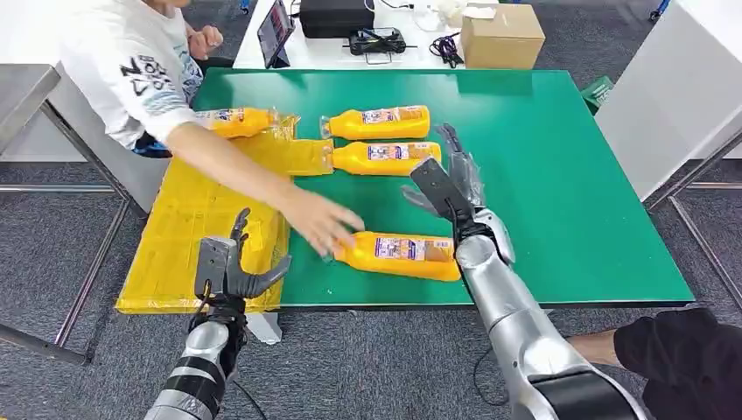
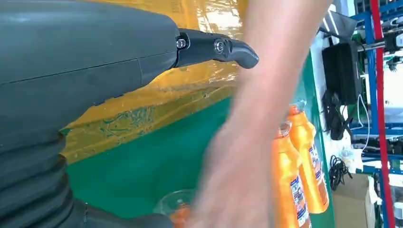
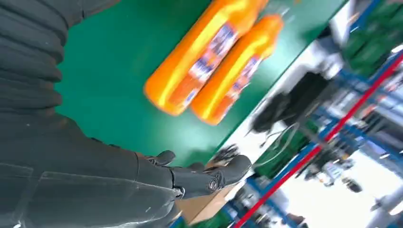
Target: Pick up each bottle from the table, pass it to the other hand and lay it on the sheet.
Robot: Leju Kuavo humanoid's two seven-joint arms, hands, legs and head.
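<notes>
Nearest bottle (image 1: 402, 254) lies crosswise at lower centre, just left of my right hand (image 1: 451, 188). Both my hands are spread and hold nothing; left hand (image 1: 232, 267) hovers over the sheet (image 1: 175, 254). A person's hand (image 1: 324, 223) touches the bottle's cap.

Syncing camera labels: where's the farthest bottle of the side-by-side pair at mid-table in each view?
Head view: farthest bottle, upper centre, lying cap toward the yellow sheet.
Left wrist view: right side, the outer of the two orange bottles, past a person's blurred arm.
Right wrist view: upper middle, the one nearer the table's far edge.
Shared landmark: its twin bottle lying alongside it.
</notes>
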